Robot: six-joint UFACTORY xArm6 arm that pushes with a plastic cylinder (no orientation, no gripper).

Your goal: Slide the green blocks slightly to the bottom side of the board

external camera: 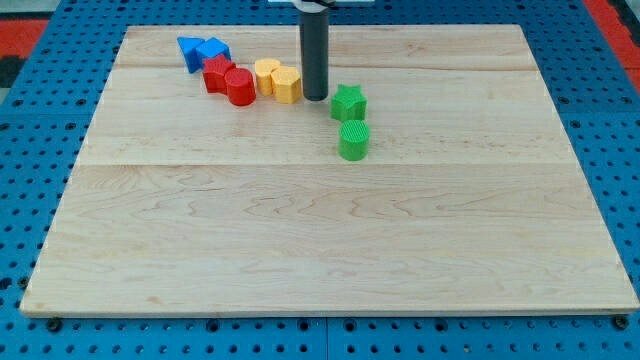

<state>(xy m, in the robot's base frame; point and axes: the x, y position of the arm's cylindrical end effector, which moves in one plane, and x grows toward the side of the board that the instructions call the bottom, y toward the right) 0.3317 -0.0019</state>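
A green star block (pixel 348 102) lies on the wooden board (pixel 320 230) near the view's top centre. A green cylinder block (pixel 354 140) stands just below it, almost touching. My tip (pixel 315 97) is the lower end of a dark rod. It rests on the board just left of the green star, between the star and the yellow blocks. It is close to the star, with a small gap.
Two yellow blocks (pixel 278 80) lie just left of the rod. Two red blocks (pixel 230 81) lie left of those. Two blue blocks (pixel 203 50) sit at the upper left. A blue pegboard (pixel 30 200) surrounds the board.
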